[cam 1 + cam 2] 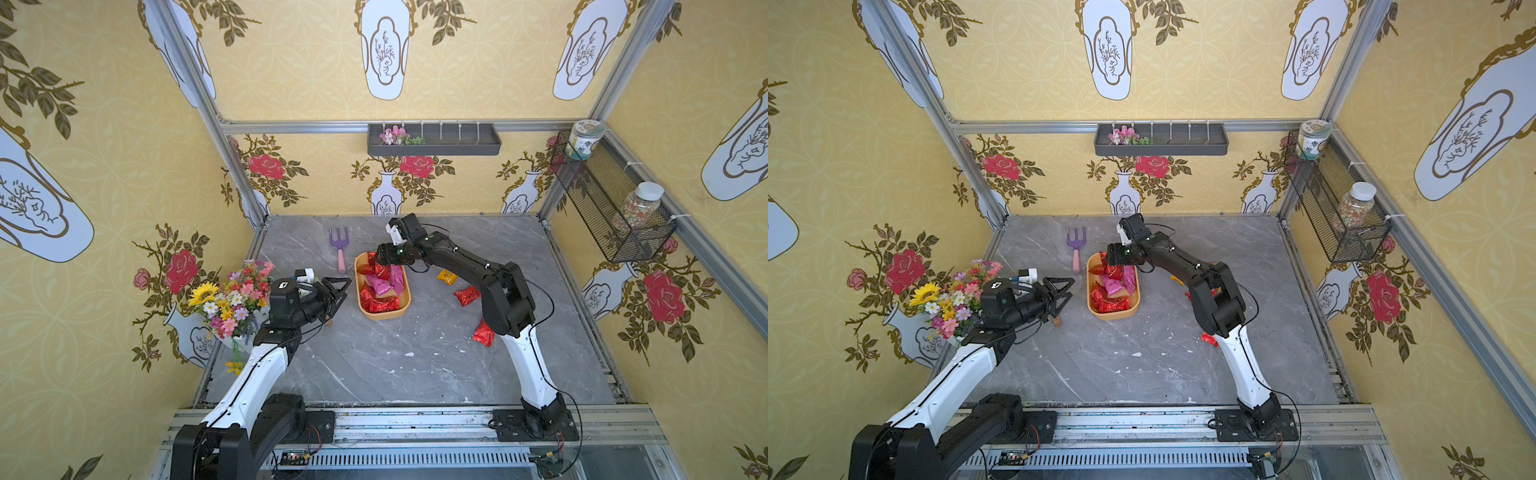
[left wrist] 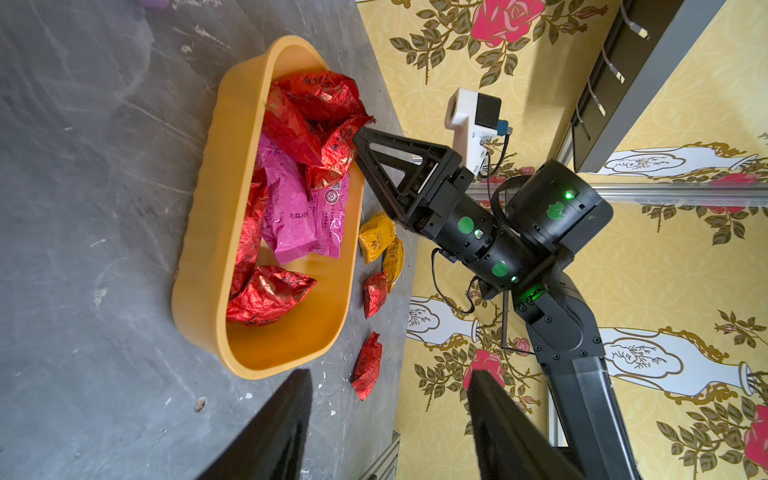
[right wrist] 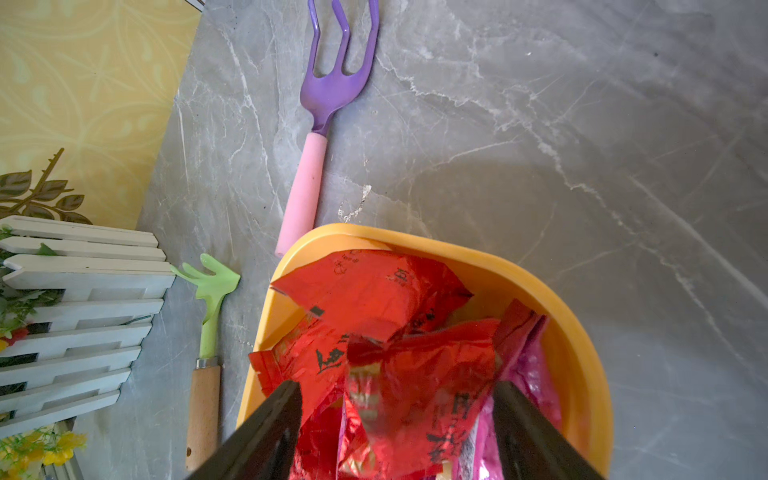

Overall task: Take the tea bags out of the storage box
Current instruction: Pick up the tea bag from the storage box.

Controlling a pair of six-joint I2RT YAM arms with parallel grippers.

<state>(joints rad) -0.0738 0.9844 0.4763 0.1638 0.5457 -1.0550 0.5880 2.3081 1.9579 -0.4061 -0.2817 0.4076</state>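
Right tool (image 3: 397, 388) is down over the upper end of the box (image 1: 384, 318), dead centre in both top views. Its jaws are spread wide around a crumpled red tea bag (image 3: 415, 361), and nothing is gripped yet. Left tool (image 1: 337, 291) hangs just left of the box, jaws parted, empty. Most of the tea bags (image 1: 380, 291) sit piled in the box. A few lie on the desk (image 1: 415, 365) to its right, two loose red ones (image 1: 467, 296) and two orange ones (image 1: 446, 276).

This looks like a pick off the top of the pile. Best bet is to settle the tips either side of that one bag's puffy middle, close gently because foil slips, then lift straight up so its neighbours and the light box stay put.

The right wrist view catches a green rake (image 3: 208, 291) beside the box, which the left arm nearly covers from above. The left wrist view lays out the loose bags, mostly hidden by the right arm (image 1: 1208, 299) in a top view.
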